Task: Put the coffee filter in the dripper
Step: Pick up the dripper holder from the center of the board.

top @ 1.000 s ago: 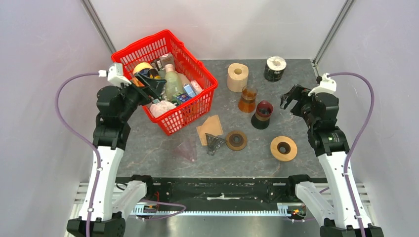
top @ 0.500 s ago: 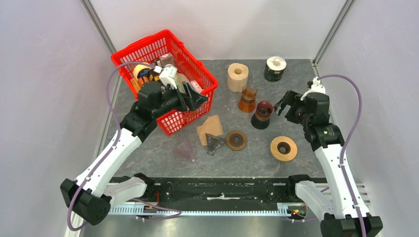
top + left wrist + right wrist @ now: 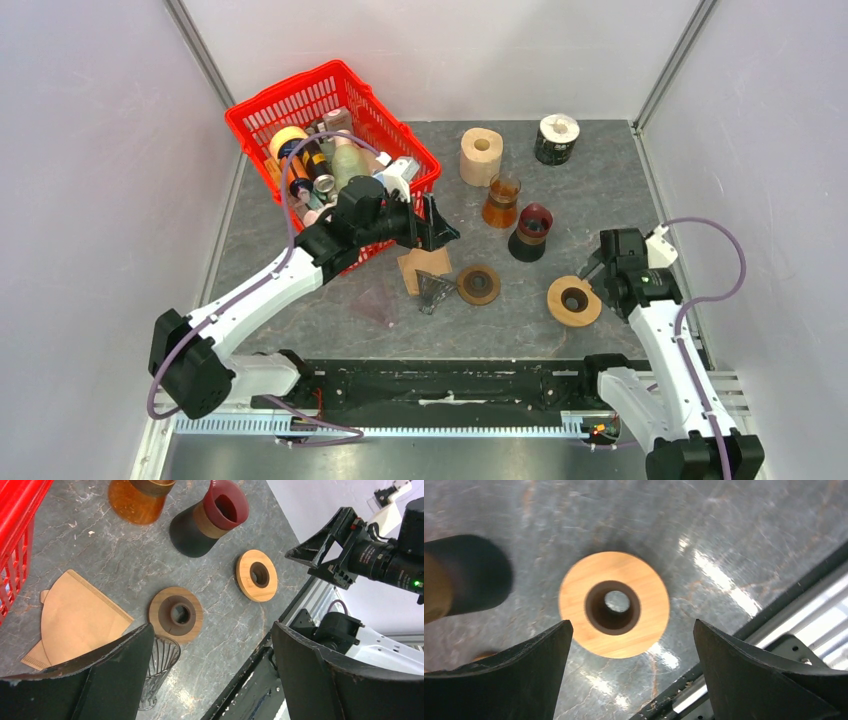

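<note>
Now left tool hangs wide just by the filter, right tool wide over the bamboo ring on the counter

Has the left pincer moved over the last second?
Yes: the left pincer swung right across the red basket, now past its near-right corner, near the coffee filter.

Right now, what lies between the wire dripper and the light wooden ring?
A darker wooden ring, close beside the wire dripper, apart from the light wooden ring; the top view shows it.
</note>
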Available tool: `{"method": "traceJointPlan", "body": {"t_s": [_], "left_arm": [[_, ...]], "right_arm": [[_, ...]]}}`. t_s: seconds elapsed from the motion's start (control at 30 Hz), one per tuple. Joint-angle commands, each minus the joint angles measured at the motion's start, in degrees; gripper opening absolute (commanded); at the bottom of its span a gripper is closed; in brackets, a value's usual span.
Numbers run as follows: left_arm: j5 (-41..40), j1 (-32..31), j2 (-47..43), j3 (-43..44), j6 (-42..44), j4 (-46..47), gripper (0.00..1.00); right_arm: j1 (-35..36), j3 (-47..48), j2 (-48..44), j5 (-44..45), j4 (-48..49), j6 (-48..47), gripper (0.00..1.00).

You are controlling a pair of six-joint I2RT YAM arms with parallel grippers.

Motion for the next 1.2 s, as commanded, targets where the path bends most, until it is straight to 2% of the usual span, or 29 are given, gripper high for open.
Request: {"method": "traceJointPlan", "body": {"t_s": [0.0, 0.13, 0.43, 0.6, 0.73, 1.0, 1.07, 1.17], "left_arm": [[1.1, -0.3, 1.3, -0.5, 2.9, 3.5, 0.94], [0.0, -0.3, 2.1, -0.7, 3.3, 3.5, 0.94], [-1.6, -0.3, 2.8, -0.8, 3.9, 2.9, 0.94], [-2.1, -0.3, 3.3, -0.5, 4.1, 2.3, 0.94], [-2.3, -0.3, 3.4, -0.5, 4.0, 2.3, 0.94], [-3.8, -0.3, 3.2, -0.6, 4.2, 1.7, 0.94], [-4.0, -0.3, 3.2, -0.6, 4.2, 1.8, 0.94], [-4.1, -0.3, 3.4, -0.5, 4.1, 1.8, 0.94]], "right_arm": [[-0.8, -3.6, -1.1, 5.3, -3.7, 9.4, 0.99], [-0.9, -8.1, -0.5, 4.0, -1.8, 11.7, 0.99], [-0.9, -14.0, 2.1, -1.8, 5.6, 11.7, 0.91], [-0.9, -14.8, 5.8, -2.5, 8.6, 11.7, 0.89], [-0.9, -15.6, 7.2, -2.2, 11.0, 11.6, 0.83], [-0.9, -18.1, 5.5, -3.0, 14.9, 11.2, 0.43], [-0.9, -17.2, 3.5, -2.9, 14.8, 9.8, 0.36], [-0.9, -14.5, 0.7, -2.1, 14.0, 7.2, 0.30]]}}
